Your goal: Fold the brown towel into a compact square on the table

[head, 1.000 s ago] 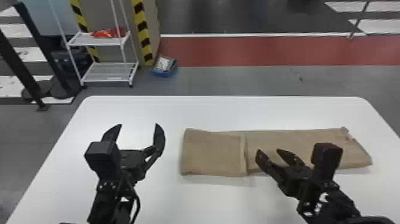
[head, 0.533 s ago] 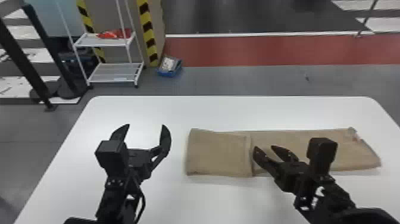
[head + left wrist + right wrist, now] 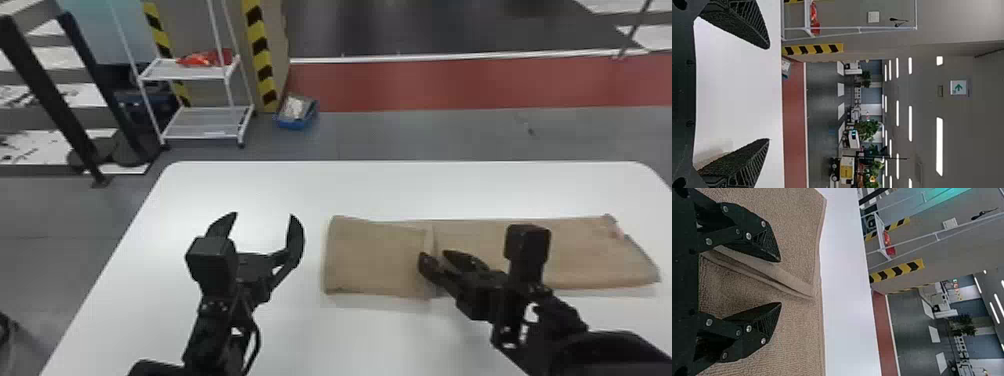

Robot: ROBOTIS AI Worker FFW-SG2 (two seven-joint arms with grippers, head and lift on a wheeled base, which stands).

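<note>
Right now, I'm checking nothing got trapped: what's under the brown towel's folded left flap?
More of the towel runs out from beneath the flap, on its right side; what lies farther in is covered.

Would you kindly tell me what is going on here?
A robot is folding a brown cloth towel on a white table. The towel is a long strip with its left end folded over, not yet a square. The black right end effector is open over that flap's edge; the black left end effector is open beside the towel.
</note>
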